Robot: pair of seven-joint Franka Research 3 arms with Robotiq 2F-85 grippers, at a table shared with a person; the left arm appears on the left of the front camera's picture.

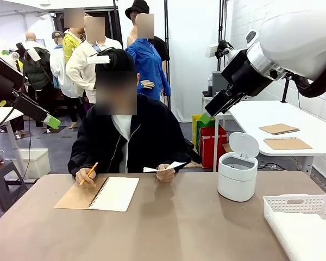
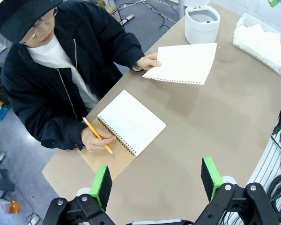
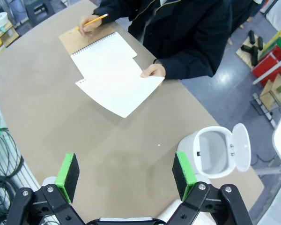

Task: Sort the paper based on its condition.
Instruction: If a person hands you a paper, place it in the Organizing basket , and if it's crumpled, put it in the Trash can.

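Observation:
A person at the far side holds a flat white sheet of paper (image 1: 164,166) (image 2: 185,63) (image 3: 119,86) just above the table in one hand. The other hand holds a yellow pencil (image 1: 89,173) beside an open spiral notebook (image 1: 115,192) (image 2: 131,121). My left gripper (image 2: 157,182) hangs open high above the near table, nothing between its green pads; its arm shows at the upper left of the front view (image 1: 49,120). My right gripper (image 3: 125,175) is open too, raised above the table near the bin, seen at the upper right (image 1: 209,116).
A small white bin (image 1: 238,174) (image 3: 214,152) with its lid flipped up stands at the right of the table. A white slotted basket (image 1: 301,217) (image 2: 262,40) sits at the front right corner. Clothed mannequins stand behind the seated person.

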